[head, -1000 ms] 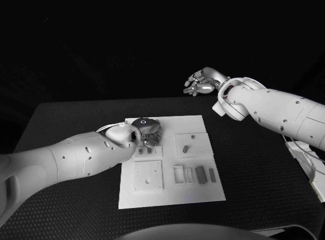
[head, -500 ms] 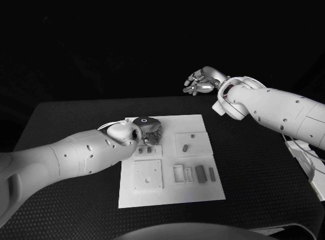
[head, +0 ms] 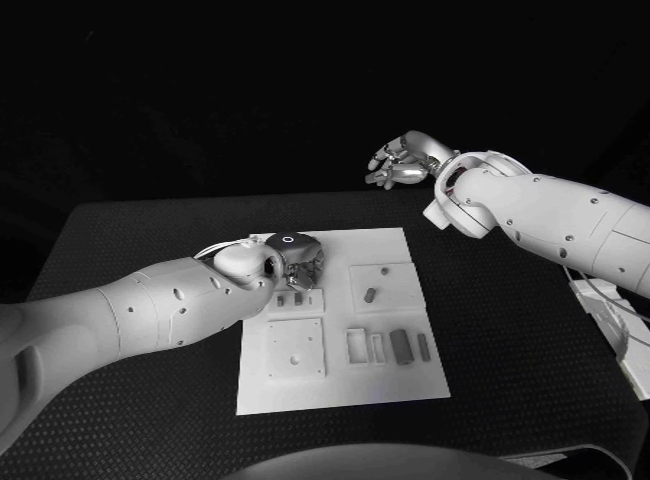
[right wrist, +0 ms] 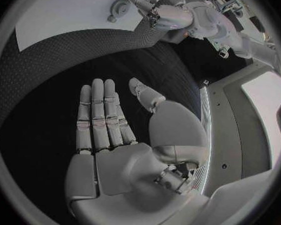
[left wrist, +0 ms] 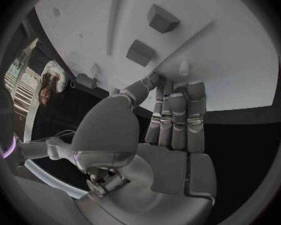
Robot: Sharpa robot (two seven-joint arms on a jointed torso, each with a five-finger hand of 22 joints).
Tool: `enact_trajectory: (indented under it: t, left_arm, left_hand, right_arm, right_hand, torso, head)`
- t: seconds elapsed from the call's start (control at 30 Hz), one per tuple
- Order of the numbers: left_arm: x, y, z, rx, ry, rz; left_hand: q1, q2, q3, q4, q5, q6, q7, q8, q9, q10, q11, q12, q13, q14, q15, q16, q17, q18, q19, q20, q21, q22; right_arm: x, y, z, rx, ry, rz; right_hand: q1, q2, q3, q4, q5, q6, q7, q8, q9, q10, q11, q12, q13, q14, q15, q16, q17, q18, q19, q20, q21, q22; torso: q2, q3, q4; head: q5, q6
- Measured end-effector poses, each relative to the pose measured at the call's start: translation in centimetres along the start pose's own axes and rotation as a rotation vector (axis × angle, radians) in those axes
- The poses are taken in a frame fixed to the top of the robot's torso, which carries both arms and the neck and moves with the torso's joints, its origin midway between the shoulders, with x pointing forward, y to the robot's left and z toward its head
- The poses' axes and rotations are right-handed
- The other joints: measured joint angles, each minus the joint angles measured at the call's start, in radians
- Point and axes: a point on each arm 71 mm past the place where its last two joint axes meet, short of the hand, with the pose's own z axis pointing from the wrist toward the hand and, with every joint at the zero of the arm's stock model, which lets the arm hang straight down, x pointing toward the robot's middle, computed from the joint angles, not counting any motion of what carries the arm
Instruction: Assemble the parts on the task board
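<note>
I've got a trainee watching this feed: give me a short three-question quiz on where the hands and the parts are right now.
1. True or false: the right hand is held off the table, beyond its far edge, with nothing in it.
2. Which hand is over the task board? A) left hand B) right hand C) both
3. Fill in: the dark oblong part lies in the board's ___ half, on the robot's right.

Key
1. True. In the right wrist view its fingers are straight and apart, holding nothing.
2. A. The left hand is at the board's far left corner, fingers curled in in the left wrist view.
3. near.
</note>
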Motion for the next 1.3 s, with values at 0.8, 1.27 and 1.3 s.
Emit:
enact_trajectory:
  t: [0.8,1.27,1.3]
  left_arm:
    - [0.4,0.8,-0.7,0.001,-0.041,-0.014]
    - [-2.0,2.0,-2.1,-0.007,-0.147,-0.128]
    - [-2.3,2.0,-2.2,-0.008,-0.155,-0.137]
  left_hand:
    - [0.019,0.015,0.047,0.0,-0.002,0.053,-0.021,0.029,0.019,0.066,-0.031,0.009,0.02,0.064,-0.021,-0.008,-0.037,-0.02,0.052,-0.026,-0.004,0.001]
    - [0.02,0.017,0.05,-0.002,-0.004,0.057,-0.025,0.029,0.019,0.073,-0.03,0.006,0.019,0.066,-0.024,-0.011,-0.039,-0.025,0.057,-0.028,-0.008,0.0]
    - [0.02,0.017,0.05,-0.003,-0.004,0.057,-0.025,0.029,0.018,0.073,-0.031,0.006,0.019,0.066,-0.024,-0.012,-0.039,-0.025,0.057,-0.028,-0.008,0.0]
  right_arm:
    - [0.0,0.0,0.0,-0.002,0.0,0.003]
    - [-0.1,-0.1,-0.1,0.0,-0.002,0.003]
    - [-0.1,-0.1,-0.1,0.0,-0.002,0.003]
  right_hand:
    - [0.0,0.0,0.0,0.0,0.0,-0.001,-0.001,0.0,-0.001,0.002,0.002,0.0,-0.003,0.0,0.0,-0.008,0.005,0.0,0.0,0.0,-0.004,0.001]
    - [0.0,0.0,0.0,0.0,0.0,-0.001,-0.001,0.0,-0.001,0.005,-0.002,0.0,-0.005,0.0,0.0,-0.012,0.008,0.0,0.0,0.0,-0.004,0.002]
    - [0.0,0.0,0.0,0.0,0.0,-0.001,-0.001,0.0,-0.001,0.005,-0.002,0.0,-0.005,0.0,0.0,-0.012,0.008,0.0,0.0,0.0,-0.004,0.002]
  torso:
    - [0.0,-0.0004,0.0004]
    - [0.0,0.0004,0.0006]
    - [-0.001,0.0005,0.0007]
  head:
    - [0.002,0.004]
    - [0.003,0.005]
    - [0.003,0.005]
